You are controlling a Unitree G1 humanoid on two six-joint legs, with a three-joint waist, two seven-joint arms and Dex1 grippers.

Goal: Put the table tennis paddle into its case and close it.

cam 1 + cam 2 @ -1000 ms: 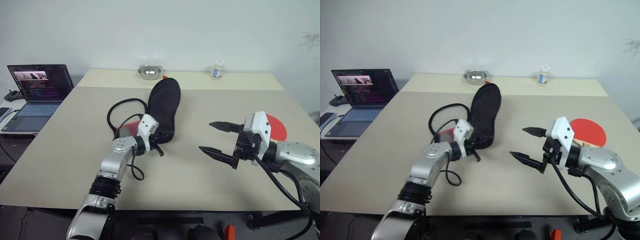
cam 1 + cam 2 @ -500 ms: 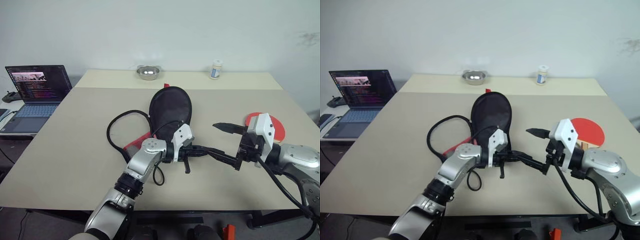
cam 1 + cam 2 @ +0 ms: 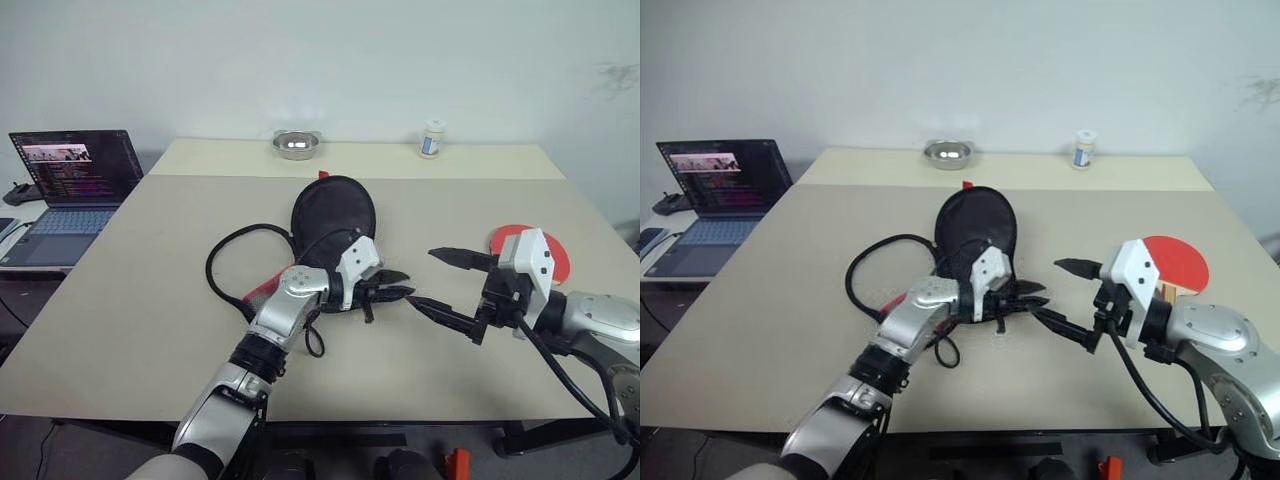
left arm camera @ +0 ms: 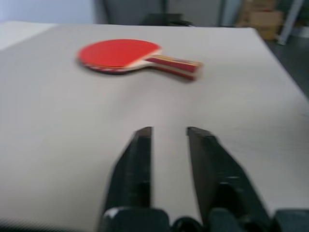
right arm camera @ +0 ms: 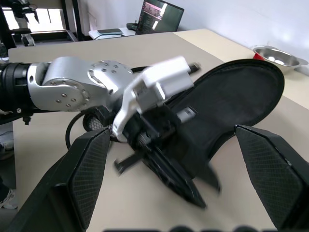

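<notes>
Swung rightward, the left end effector (image 3: 396,290), fingers slightly parted, leaves the case (image 3: 333,222) lying lengthwise toward the far edge.

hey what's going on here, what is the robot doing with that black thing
A two-armed robot is working on a beige table. Its left pincer is at the near end of a soft black paddle-shaped fabric case, its fingers slightly apart with nothing seen between them. Its right pincer hovers wide open just beside it, facing the case. The red-faced table tennis paddle with a wooden handle lies on the table by the right arm, not yet in the case.
</notes>
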